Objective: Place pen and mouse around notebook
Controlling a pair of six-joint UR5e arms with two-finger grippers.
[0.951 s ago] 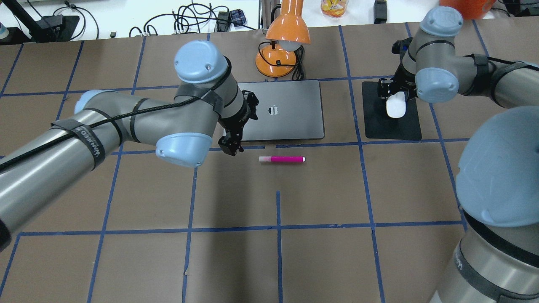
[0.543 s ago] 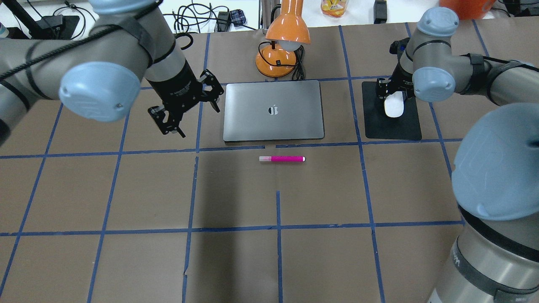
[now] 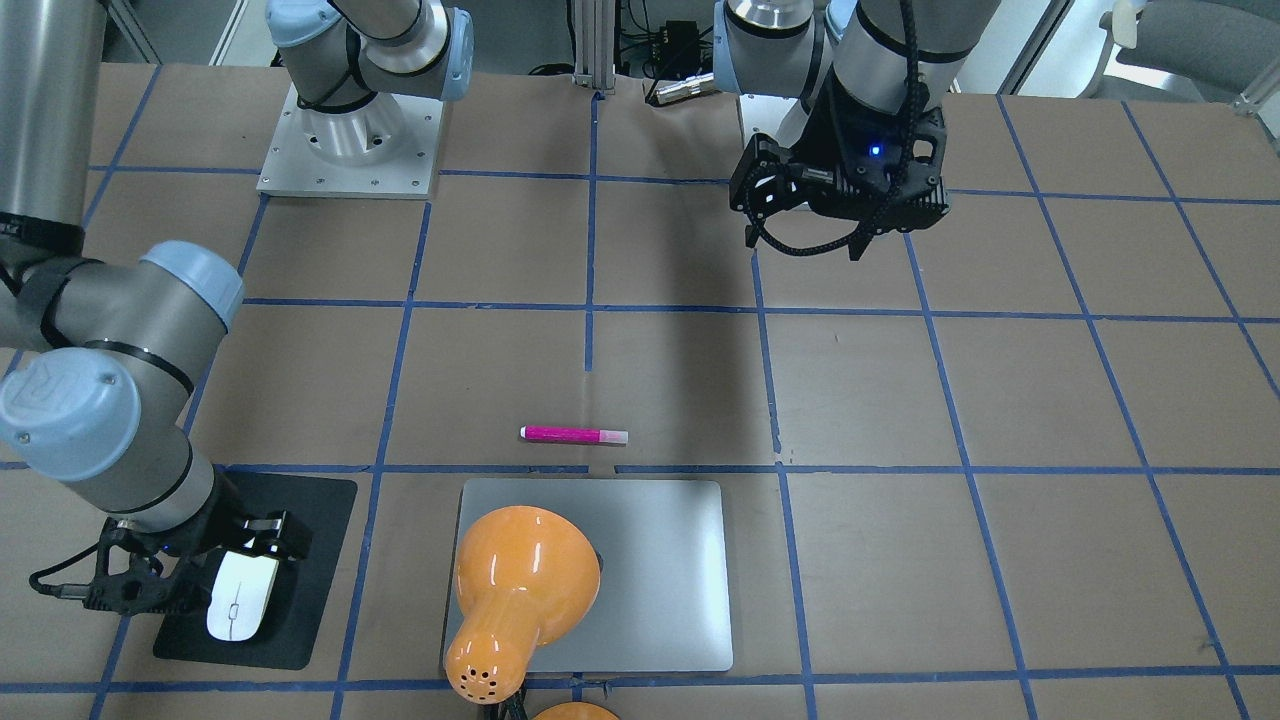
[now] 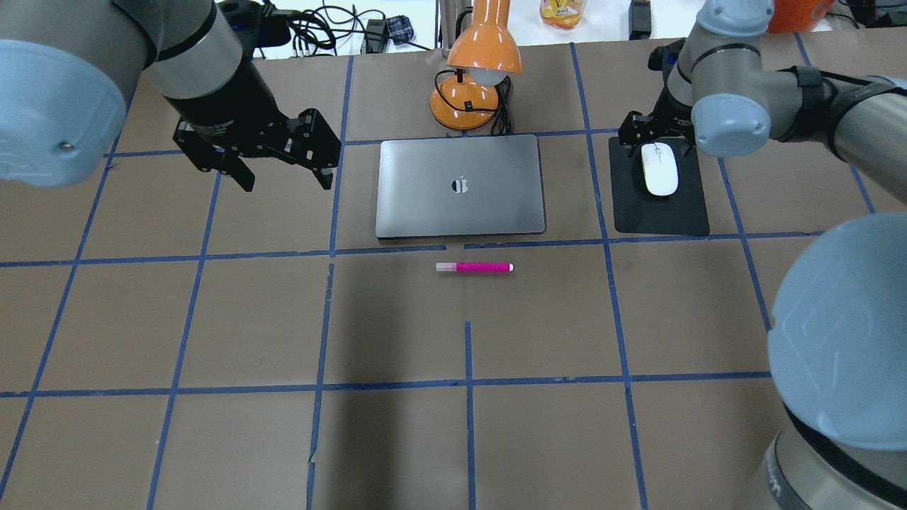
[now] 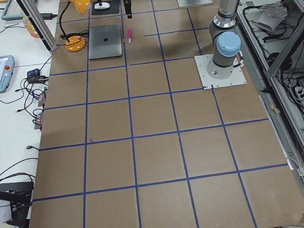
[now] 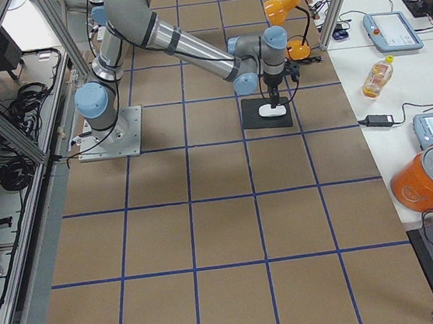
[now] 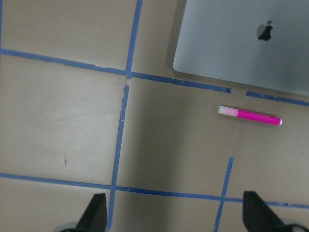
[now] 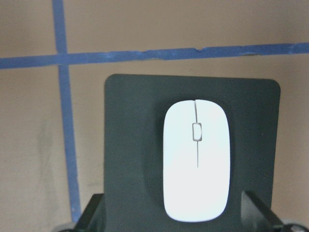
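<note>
As left end effector (image 4: pixel 287 183) and right end effector (image 4: pixel 655 134) hang open, magenta stick pen (image 4: pixel 474 268) lies 6 o'clock, white oval mouse (image 4: pixel 659 168) 3 o'clock, flanking silver-grey metal notebook (image 4: pixel 460 185).

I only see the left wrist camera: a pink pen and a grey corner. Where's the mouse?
Observer: The small flat white oval mouse lies on a matte black flat mat, to the robot's right of the large silver-grey metal notebook.
Operator: Is something holding it?
Observer: No. The right end effector hangs open above it, not touching.
Operator: What's behind the notebook?
Observer: An orange desk lamp stands just past its far edge.
</note>
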